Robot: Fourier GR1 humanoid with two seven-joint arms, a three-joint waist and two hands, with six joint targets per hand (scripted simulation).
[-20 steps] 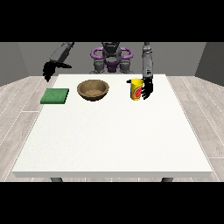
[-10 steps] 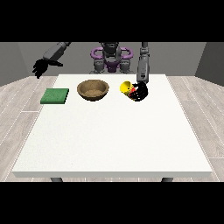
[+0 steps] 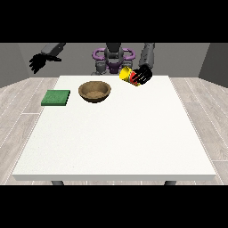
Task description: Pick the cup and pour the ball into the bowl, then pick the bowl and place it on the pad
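The yellow cup [image 3: 128,74] with red markings hangs above the table's far side, tipped over with its mouth pointing towards the view's left. The hand at the view's right [image 3: 142,76] is curled round it. The brown wooden bowl [image 3: 94,91] stands on the table to the cup's lower left, apart from it. I cannot see the ball. The green pad [image 3: 56,97] lies flat near the table's left edge. The hand at the view's left [image 3: 38,63] is raised off the table beyond its far left corner, with its fingers spread and nothing in them.
The large white table [image 3: 116,138] stretches towards the camera. The robot's torso [image 3: 113,57] stands behind the far edge. Grey floor surrounds the table.
The hand at the view's right has lifted the cup off the table, tipped it sideways and carried it back towards the table's far side. The hand at the view's left has swung up and outwards.
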